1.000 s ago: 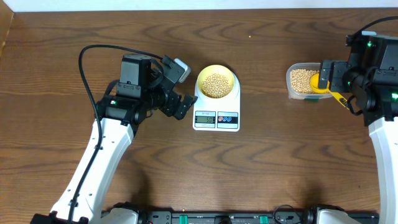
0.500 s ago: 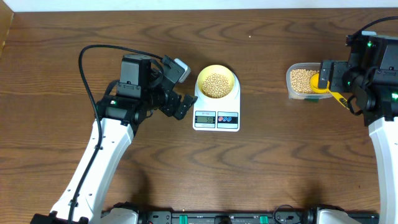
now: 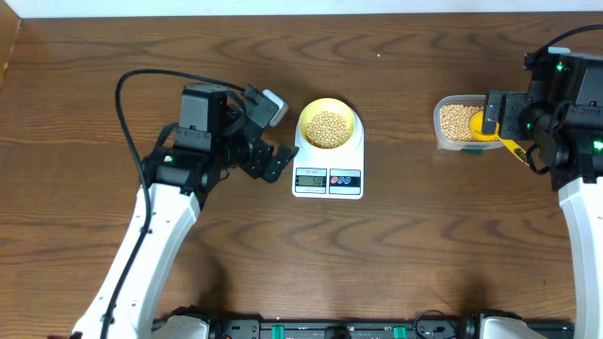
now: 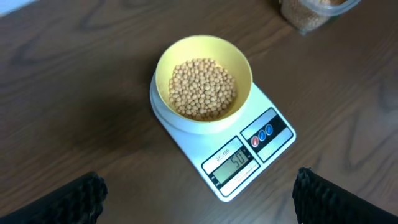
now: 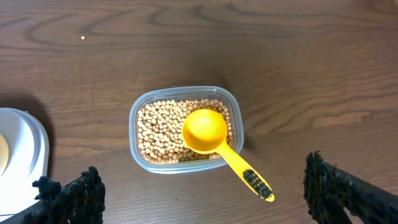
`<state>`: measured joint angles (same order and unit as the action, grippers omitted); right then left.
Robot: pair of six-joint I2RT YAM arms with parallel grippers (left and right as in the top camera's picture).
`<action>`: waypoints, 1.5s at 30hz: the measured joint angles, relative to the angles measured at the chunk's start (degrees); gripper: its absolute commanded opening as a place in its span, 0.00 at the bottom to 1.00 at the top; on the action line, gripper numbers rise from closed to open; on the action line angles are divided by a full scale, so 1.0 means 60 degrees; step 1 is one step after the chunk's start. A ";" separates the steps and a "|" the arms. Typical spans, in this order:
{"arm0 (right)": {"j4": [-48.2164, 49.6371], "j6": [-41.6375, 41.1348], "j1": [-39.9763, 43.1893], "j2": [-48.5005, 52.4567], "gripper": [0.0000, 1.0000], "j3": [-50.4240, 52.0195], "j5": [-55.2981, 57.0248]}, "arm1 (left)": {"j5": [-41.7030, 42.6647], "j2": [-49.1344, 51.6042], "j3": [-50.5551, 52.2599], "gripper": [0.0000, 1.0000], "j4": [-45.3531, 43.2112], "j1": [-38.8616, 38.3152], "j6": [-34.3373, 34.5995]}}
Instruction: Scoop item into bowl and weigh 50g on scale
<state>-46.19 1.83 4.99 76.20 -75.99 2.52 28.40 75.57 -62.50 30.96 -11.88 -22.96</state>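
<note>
Bowl (image 3: 350, 115) of soybeans (image 4: 203, 88) sits centred on scale (image 3: 327, 192), display unobstructed for reading | yellow scoop (image 5: 205, 132) rests in tub (image 5: 133, 127), dosing likely done | left gripper (image 4: 199, 190), right gripper (image 5: 202, 190): wide open, empty

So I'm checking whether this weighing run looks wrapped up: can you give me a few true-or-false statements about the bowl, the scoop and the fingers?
1. The bowl sits on the scale. True.
2. The bowl is empty. False: it holds a heap of beans.
3. The yellow scoop lies in the tub, with its handle sticking out over the rim. True.
4. The right fingers grip the scoop. False: they stand wide open, apart from it, and the scoop lies free.
</note>
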 measured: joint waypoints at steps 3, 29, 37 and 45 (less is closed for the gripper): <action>-0.0007 0.0004 0.0000 0.0000 0.99 0.0000 0.0000 | 0.0000 -0.0481 0.0000 0.98 0.0364 0.0000 -0.0004; -0.0011 0.0000 0.0000 0.0000 0.99 0.0000 0.0000 | -0.0157 -0.5235 0.6768 0.98 -0.6098 0.0000 0.2626; -0.0011 0.0000 0.0000 0.0000 0.99 0.0000 0.0004 | -0.0871 -0.7107 0.8768 0.98 -0.8258 0.0000 0.3315; -0.0011 0.0000 0.0000 0.0000 0.99 0.0000 0.0004 | -0.1909 -0.8357 0.9712 0.98 -0.8929 0.0000 0.3774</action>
<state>-46.26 1.83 4.99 76.20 -75.99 2.55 16.95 25.43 -4.23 -22.61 -11.88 -0.32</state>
